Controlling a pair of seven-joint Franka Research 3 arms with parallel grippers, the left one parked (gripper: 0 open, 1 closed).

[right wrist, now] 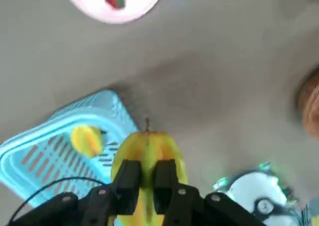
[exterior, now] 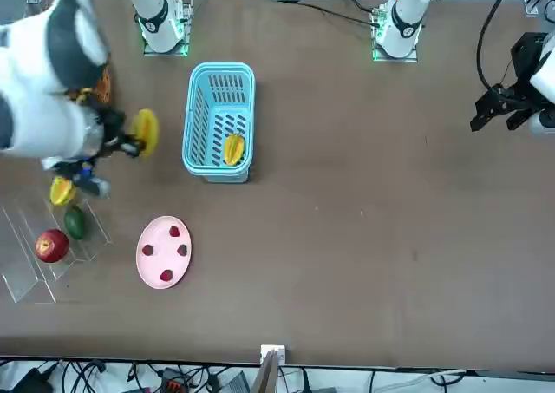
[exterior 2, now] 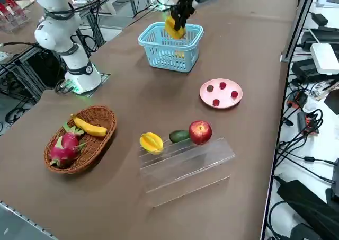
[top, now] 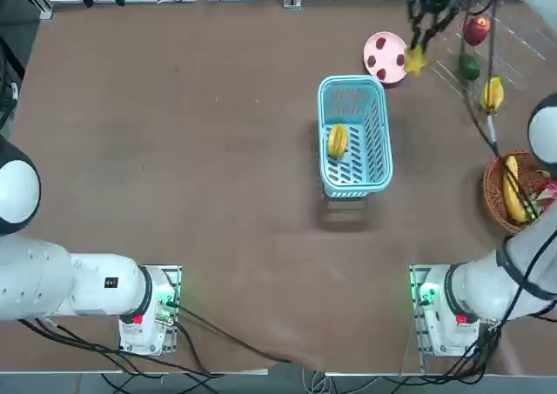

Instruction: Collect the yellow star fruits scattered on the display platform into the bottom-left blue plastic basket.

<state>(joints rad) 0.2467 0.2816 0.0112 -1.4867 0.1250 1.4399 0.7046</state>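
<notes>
Above the brown surface, at about two o'clock from the light blue slotted plastic basket [top: 354, 135] in the top view, the right gripper [right wrist: 147, 178] was clamped on a ridged yellow star fruit [right wrist: 148, 156], its two fingers pressed against the fruit's flanks with only the fruit's width between them. A second yellow star fruit [top: 337, 140] already lay inside the basket, against its nine o'clock wall, and a third [exterior 2: 151, 142] rested on the clear acrylic tiered display platform [exterior 2: 185, 166], just beside a dark green fruit [exterior 2: 179, 136] and a red apple [exterior 2: 200, 132]. The carry looked well under way, with the held fruit near the basket but apparently not yet over its opening. To finish the step cleanly, I would judge that the gripper should bring the fruit over the open half of the basket, clear of the fruit already there and of the rim, lower it inside, and only then part its fingers so the fruit does not bounce out.
</notes>
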